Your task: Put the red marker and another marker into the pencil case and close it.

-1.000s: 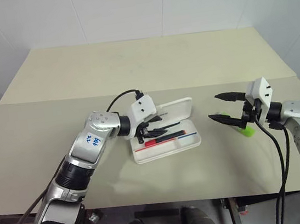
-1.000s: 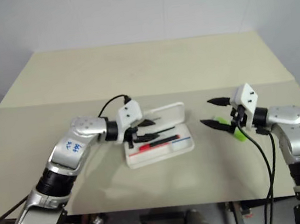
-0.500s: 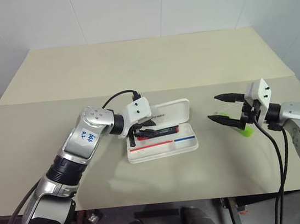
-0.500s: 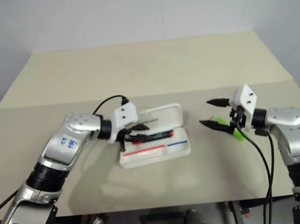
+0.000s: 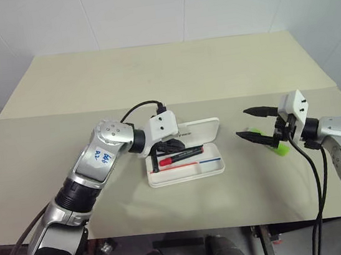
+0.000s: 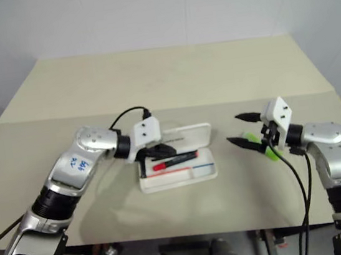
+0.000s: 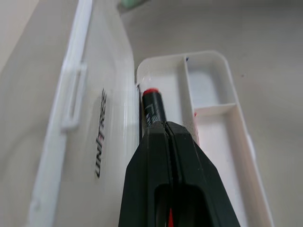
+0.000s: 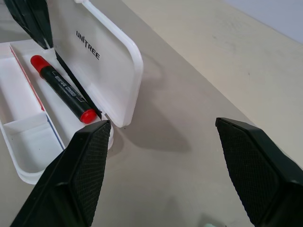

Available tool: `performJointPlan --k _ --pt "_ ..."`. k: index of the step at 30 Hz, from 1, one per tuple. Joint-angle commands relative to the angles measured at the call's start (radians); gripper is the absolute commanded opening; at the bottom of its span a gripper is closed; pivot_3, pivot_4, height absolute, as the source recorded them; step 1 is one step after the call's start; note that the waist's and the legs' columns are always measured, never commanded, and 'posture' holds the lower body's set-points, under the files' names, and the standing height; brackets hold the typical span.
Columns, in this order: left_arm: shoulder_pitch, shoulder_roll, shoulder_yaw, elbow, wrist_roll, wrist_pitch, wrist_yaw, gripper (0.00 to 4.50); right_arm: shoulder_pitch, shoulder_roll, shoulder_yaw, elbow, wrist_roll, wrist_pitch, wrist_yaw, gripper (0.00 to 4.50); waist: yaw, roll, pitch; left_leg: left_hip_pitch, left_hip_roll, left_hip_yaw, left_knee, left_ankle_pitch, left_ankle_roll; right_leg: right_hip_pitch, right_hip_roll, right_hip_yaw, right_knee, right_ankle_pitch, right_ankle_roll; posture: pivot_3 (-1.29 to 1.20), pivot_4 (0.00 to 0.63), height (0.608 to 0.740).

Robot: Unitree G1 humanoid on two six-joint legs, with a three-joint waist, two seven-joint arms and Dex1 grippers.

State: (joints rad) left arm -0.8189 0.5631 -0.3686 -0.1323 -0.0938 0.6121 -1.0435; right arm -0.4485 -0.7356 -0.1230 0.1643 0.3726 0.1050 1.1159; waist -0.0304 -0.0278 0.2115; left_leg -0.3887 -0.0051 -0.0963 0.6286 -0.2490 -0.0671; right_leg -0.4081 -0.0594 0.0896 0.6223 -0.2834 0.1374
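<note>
The white pencil case (image 5: 189, 176) lies open in the middle of the table, its lid (image 5: 201, 130) folded back on the far side. The red marker (image 5: 178, 159), red and black, rests inside the tray along the hinge side (image 8: 61, 87). My left gripper (image 5: 168, 146) hovers just over the marker's left end, fingers (image 7: 165, 142) shut together and empty. The lime-green highlighter (image 5: 280, 148) lies on the table to the right of the case. My right gripper (image 5: 242, 122) hangs above it, wide open and holding nothing.
The case tray has a small end compartment (image 7: 208, 87) and a long front one with a red and blue stripe (image 5: 209, 159). The beige table (image 5: 151, 79) stretches bare behind the case, with a seam running across it. White walls stand beyond.
My left gripper has closed its fingers just above the red marker, which stays in the case. The case has slid a little on the table. The right arm is still.
</note>
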Motion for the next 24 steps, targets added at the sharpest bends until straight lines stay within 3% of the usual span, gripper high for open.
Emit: performJointPlan --k 1,16,24 --pt "0.009 0.011 0.006 -0.085 -0.031 0.031 -0.024 0.05 -0.021 -0.001 -0.008 -0.009 -0.002 -0.024 0.000 4.50 0.000 0.000 0.000 0.000 0.000 0.000 0.000 0.000 0.000 0.000 0.000 0.000 0.000 0.000 0.000 0.00 0.150 0.740" --pt "0.096 -0.006 0.132 -0.170 -0.174 -0.028 -0.021 0.05 -0.020 -0.012 -0.003 0.004 -0.021 -0.034 0.012 4.50 0.000 0.000 0.000 0.000 0.000 0.000 0.000 0.000 0.000 0.000 0.000 0.000 0.000 0.000 0.000 0.00 0.150 0.740" --pt "0.147 -0.084 0.247 -0.222 -0.293 -0.040 0.046 2.59 -0.063 -0.023 0.026 0.078 -0.088 -0.069 0.010 4.50 -0.003 0.000 0.000 0.001 0.000 0.000 0.001 0.000 0.000 0.000 0.000 0.000 0.001 0.000 0.000 0.00 0.150 0.740"
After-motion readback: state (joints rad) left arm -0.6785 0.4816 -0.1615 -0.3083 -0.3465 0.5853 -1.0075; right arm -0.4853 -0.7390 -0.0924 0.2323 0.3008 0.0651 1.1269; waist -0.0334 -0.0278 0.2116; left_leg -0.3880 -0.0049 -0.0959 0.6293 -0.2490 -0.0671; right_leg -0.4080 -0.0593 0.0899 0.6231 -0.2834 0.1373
